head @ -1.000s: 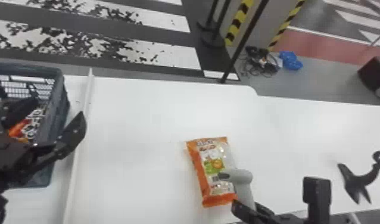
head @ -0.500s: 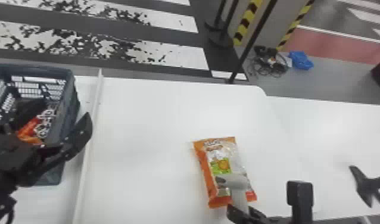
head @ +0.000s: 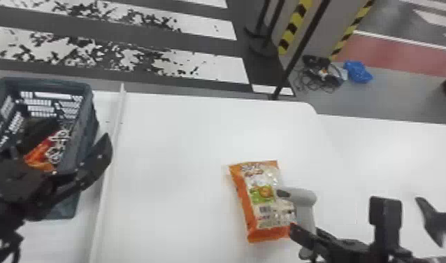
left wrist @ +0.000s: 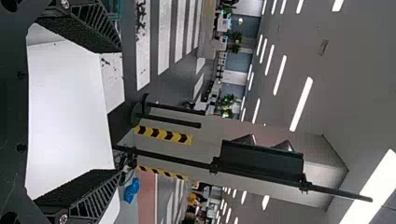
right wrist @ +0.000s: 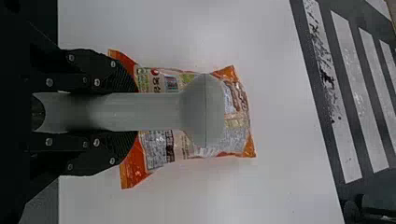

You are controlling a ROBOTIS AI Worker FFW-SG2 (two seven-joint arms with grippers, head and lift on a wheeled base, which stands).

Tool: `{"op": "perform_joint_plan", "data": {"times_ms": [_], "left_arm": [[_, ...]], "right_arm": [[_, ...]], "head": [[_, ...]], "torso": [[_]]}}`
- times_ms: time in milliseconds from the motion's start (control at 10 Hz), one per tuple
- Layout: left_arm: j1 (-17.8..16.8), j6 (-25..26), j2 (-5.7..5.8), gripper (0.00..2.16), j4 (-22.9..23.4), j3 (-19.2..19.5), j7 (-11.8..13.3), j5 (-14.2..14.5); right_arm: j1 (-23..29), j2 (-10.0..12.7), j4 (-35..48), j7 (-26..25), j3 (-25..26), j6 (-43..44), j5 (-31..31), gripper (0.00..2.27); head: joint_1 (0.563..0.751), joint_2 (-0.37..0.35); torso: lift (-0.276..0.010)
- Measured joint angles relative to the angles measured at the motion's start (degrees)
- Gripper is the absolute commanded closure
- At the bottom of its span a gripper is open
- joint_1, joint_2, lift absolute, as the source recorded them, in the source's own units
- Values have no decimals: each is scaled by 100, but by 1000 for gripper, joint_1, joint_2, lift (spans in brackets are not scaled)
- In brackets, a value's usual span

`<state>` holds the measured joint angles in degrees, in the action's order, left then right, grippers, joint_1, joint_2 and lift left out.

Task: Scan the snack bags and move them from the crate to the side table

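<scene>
Since the bag [head: 260, 199] on the tabletop [head: 180, 140] likely needs scanning, I've got the scanner [right wrist: 205, 112] over it, right pincer [right wrist: 137, 112] gripping; left pincer [left wrist: 119, 111] wide near crate [head: 87, 115], probably for fetching.

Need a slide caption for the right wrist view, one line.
Right gripper holding a gray handheld scanner over an orange-ended snack bag on the white table.

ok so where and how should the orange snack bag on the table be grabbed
Probably by the middle, from above, a finger on each long side: the snack bag lies flat on the table, longer than wide, fuller between its orange ends. The open left end effector looks suited, once the scanner over the bag is clear.
</scene>
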<state>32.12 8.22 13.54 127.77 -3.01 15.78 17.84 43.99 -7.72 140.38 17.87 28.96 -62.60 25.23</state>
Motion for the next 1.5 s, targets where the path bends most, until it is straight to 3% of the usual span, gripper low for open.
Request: {"op": "perform_joint_plan", "data": {"times_ms": [300, 700, 900, 1300, 1400, 1500], "left_arm": [[89, 16, 5, 70, 101, 38, -26, -14], [11, 183, -7, 70, 141, -338, -175, -399], [-45, 212, -7, 70, 142, -520, -170, -441], [-8, 211, -56, 70, 103, -551, -216, -481], [-4, 211, -69, 70, 92, -546, -216, -488], [-16, 211, -83, 70, 74, -544, -216, -491]], "right_arm": [[-822, -484, -661, 171, 731, -350, 334, 2240], [-1922, -1312, -3231, 946, 773, 820, 384, 2240], [-2429, -1695, -4493, 1021, 461, 1395, 151, 2236], [-3031, -1965, -5699, 1054, -533, 2454, -457, 2199], [-3089, -1977, -5859, 1052, -660, 2645, -553, 1798], [-3113, -1980, -5954, 1039, -702, 2779, -594, 319]], "head": [[695, -350], [695, -350], [695, -350], [695, -350], [695, -350], [695, -350]], "torso": [[-87], [-87], [-87], [-87], [-87], [-87]]}}
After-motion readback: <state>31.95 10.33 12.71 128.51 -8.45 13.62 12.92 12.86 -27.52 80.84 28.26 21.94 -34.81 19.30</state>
